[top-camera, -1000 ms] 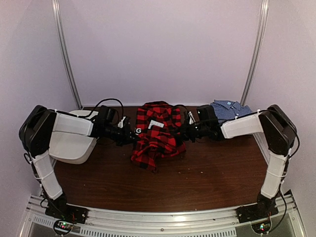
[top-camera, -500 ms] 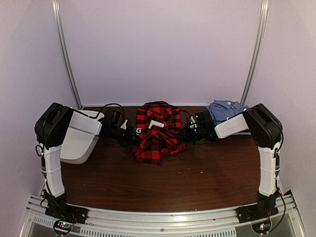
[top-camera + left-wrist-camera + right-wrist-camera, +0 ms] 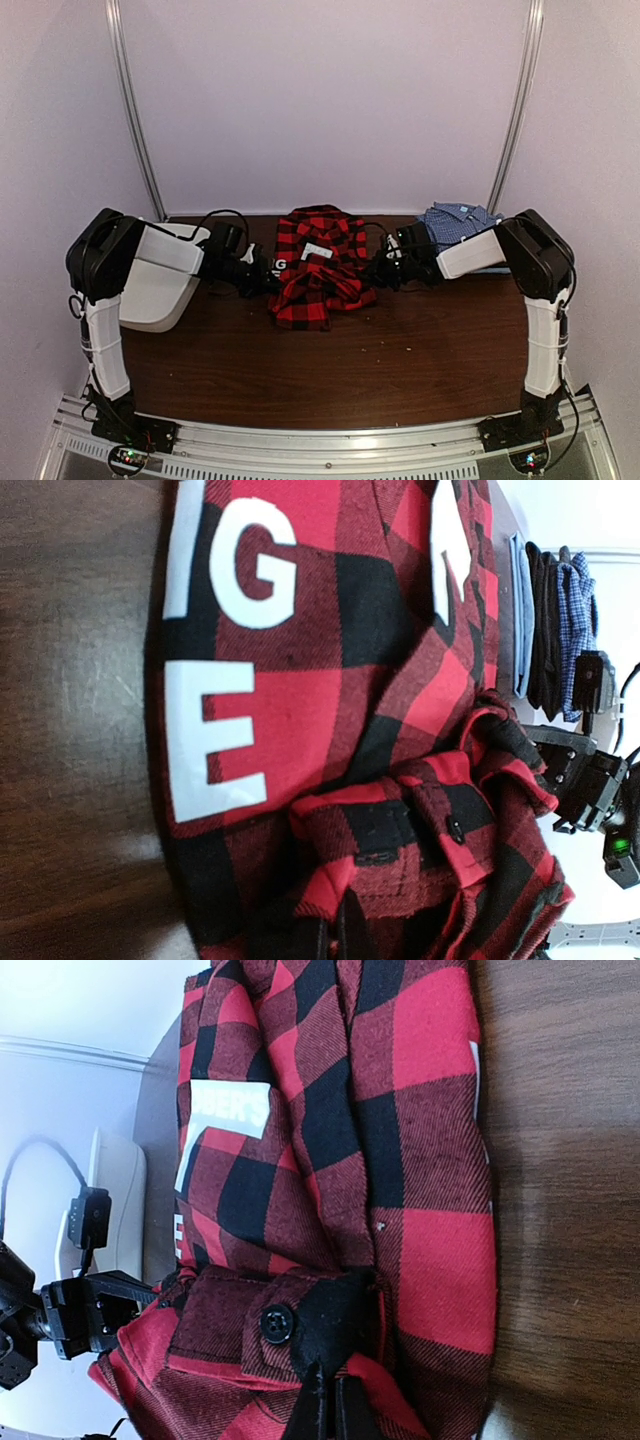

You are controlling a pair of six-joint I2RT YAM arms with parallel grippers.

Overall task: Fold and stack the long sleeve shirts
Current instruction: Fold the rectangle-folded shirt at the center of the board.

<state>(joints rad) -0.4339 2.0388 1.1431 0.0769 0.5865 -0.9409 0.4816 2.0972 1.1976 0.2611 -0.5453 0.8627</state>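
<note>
Plaid shirt (image 3: 318,262) pinched by left gripper (image 3: 330,935) and right gripper (image 3: 328,1400) (opposite edges).

From above, the tips of the left pincer (image 3: 264,279) and right pincer (image 3: 379,273) are buried in folds of the plaid shirt (image 3: 320,270). The blue checked shirt (image 3: 455,218) is partly covered by the right arm (image 3: 470,255). White lettering (image 3: 190,740) on the plaid is cut off in the left wrist view.

Front tabletop (image 3: 350,370) open; tub (image 3: 150,300), plaid shirt (image 3: 318,268), blue shirt (image 3: 457,222) line back.
</note>
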